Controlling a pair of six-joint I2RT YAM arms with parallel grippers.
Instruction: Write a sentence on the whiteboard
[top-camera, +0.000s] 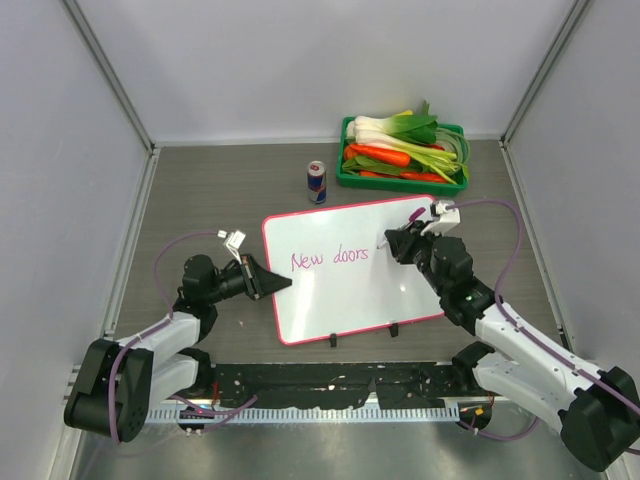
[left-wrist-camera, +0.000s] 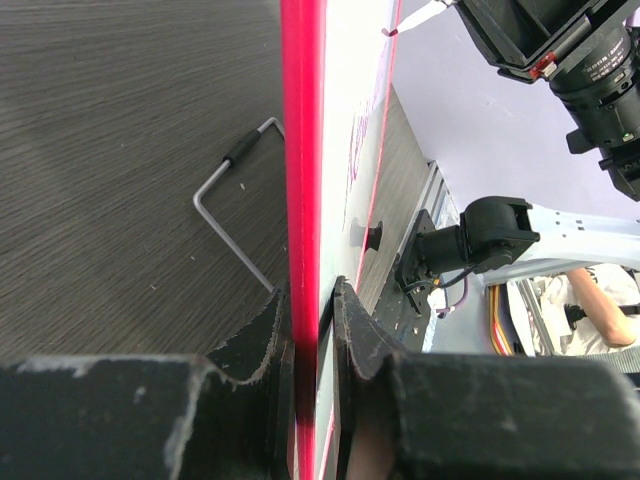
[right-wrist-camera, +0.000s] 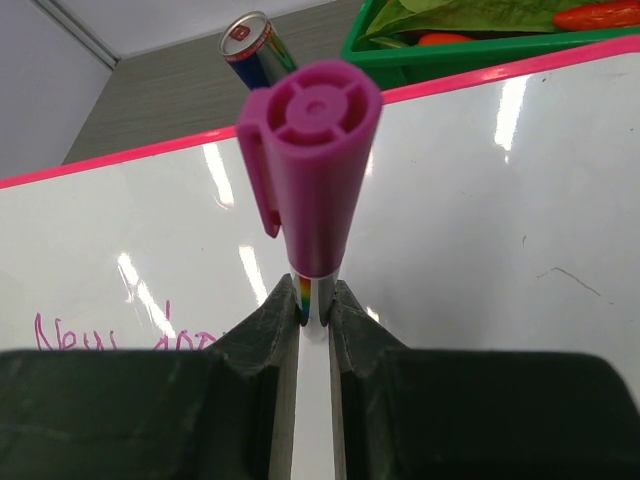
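Note:
The whiteboard with a pink-red frame stands tilted on two black feet at mid-table. Pink cursive on it reads "New doors"; the sentence goes no further. My left gripper is shut on the board's left edge; the left wrist view shows the red frame clamped between the jaws. My right gripper is shut on a marker with a magenta cap, its tip near the board just right of "doors". The writing shows partly in the right wrist view.
A Red Bull can stands behind the board. A green crate of vegetables sits at the back right. A bent wire stand lies on the table behind the board. White walls enclose the table.

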